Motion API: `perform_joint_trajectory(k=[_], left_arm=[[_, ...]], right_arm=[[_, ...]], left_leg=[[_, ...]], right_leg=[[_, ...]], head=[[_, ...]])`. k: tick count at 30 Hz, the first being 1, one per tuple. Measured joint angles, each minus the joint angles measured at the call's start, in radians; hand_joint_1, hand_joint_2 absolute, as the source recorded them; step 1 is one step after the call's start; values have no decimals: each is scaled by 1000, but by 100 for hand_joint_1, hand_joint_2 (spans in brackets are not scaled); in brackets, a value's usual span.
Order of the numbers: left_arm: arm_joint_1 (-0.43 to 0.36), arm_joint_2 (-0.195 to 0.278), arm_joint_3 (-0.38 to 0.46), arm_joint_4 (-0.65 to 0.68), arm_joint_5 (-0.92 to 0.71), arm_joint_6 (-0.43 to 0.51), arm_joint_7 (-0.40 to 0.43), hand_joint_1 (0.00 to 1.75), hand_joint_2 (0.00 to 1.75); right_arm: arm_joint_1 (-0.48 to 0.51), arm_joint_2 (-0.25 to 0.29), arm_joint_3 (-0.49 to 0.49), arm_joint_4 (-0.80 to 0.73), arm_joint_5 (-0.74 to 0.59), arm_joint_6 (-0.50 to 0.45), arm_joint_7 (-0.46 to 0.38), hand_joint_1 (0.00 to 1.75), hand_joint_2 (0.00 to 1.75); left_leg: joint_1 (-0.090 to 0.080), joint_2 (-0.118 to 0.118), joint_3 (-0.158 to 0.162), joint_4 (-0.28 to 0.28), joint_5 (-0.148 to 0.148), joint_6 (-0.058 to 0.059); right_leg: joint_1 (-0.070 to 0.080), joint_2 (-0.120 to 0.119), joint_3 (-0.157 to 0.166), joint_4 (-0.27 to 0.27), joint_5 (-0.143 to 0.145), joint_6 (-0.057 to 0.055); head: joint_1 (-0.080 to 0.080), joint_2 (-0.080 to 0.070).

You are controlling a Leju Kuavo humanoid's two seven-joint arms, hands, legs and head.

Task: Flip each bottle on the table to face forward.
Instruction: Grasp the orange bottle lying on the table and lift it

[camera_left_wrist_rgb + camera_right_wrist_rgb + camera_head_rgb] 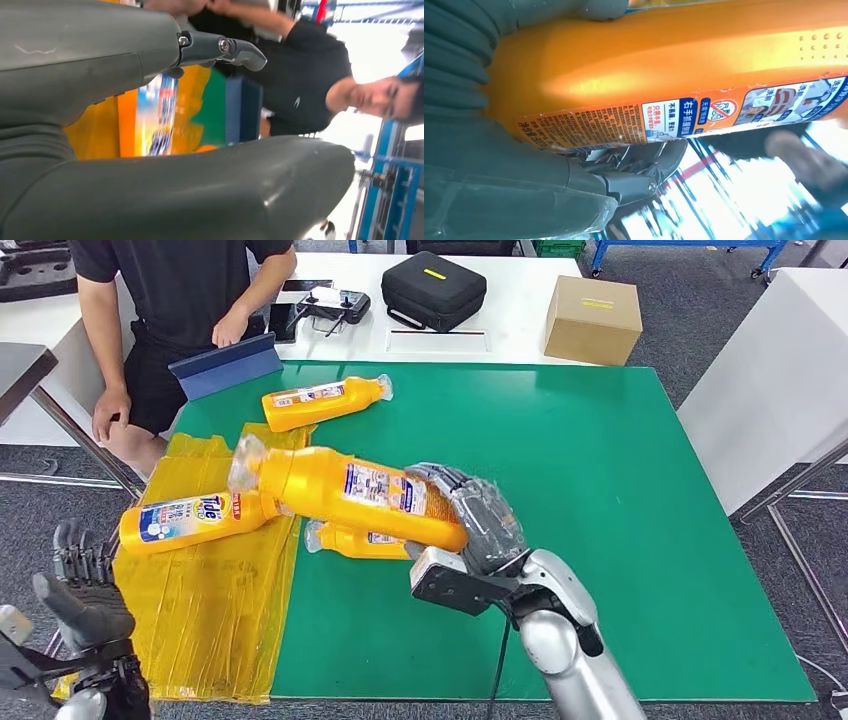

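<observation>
My right robot hand (470,515) grips the orange bottle (350,490) at its base, lifted over the green bench (620,490); left robot hand (85,590) moves open. Smooth plastic (probably slippery, bottom-heavy), so I'd grip mid-body.

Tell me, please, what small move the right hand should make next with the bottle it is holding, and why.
Probably roll the wrist to turn the held bottle over. The right hand grips its base above the green mat, and the fine-print back label faces up, unlike the bottle on the yellow sheet, whose front shows.
</observation>
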Motion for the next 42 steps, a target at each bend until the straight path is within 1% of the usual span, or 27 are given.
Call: perform_joint_trajectory(k=[8, 10, 12, 16, 19, 23, 26, 30, 38, 42], left_arm=[[-20, -44, -126, 19, 4, -2, 20, 0, 0], [-22, -50, -152, 19, 9, -2, 22, 0, 87], [-26, -54, -184, 19, 19, -3, 23, 0, 175], [-49, -54, -257, 19, 60, 8, 30, 0, 175], [-68, -55, -303, 17, 84, 15, 46, 0, 175], [-80, -57, -355, 6, 87, 20, 66, 0, 175], [-84, -59, -375, 0, 87, 22, 70, 0, 175], [-87, -60, -390, -6, 91, 25, 77, 0, 175], [-92, -67, -395, -30, 116, 46, 110, 0, 175], [-93, -72, -397, -32, 151, 37, 131, 0, 175]], right_arm=[[-60, 38, -4, 10, -91, -10, -11, 174, 175], [-88, 49, -3, 44, -113, -12, -6, 174, 175], [-133, 64, 5, 121, -142, -28, -5, 173, 175], [-238, 108, 52, 334, -200, -87, -12, 175, 175], [-306, 152, 105, 491, -239, -108, -1, 175, 175], [-349, 202, 167, 626, -264, -123, 23, 175, 175], [-362, 221, 189, 676, -268, -128, 27, 175, 175], [-369, 234, 208, 710, -272, -131, 47, 174, 175], [-372, 252, 247, 731, -278, -132, 89, 175, 175], [-372, 254, 266, 731, -284, -137, 110, 175, 175]], left_leg=[[0, 0, -1, 0, 0, 0], [0, 0, -1, 0, 0, 0], [0, 1, -1, 0, 0, 0], [0, 1, -1, 0, 2, -1], [0, 1, -1, 0, 3, -1], [1, 0, -1, 0, 3, -1], [1, 0, -2, 0, 3, -1], [0, 0, -3, 0, 3, -1], [0, 0, -3, 0, 3, -1], [0, 0, -3, 0, 3, -1]], right_leg=[[0, 0, 0, 0, 0, 0], [0, 0, 0, 0, 0, 0], [0, 0, 0, 0, 0, 0], [1, 0, 0, 1, 1, 1], [1, 0, 0, 2, 1, 1], [1, 0, -1, 2, 1, 1], [0, 0, -1, 2, 1, 1], [0, 0, -2, 2, 1, 1], [0, 0, -2, 2, 1, 1], [0, 0, -2, 2, 1, 1]], head=[[0, 0], [0, 0], [0, 0], [0, 0], [0, 0], [0, 0], [0, 0], [0, 0], [0, 0], [0, 0]])
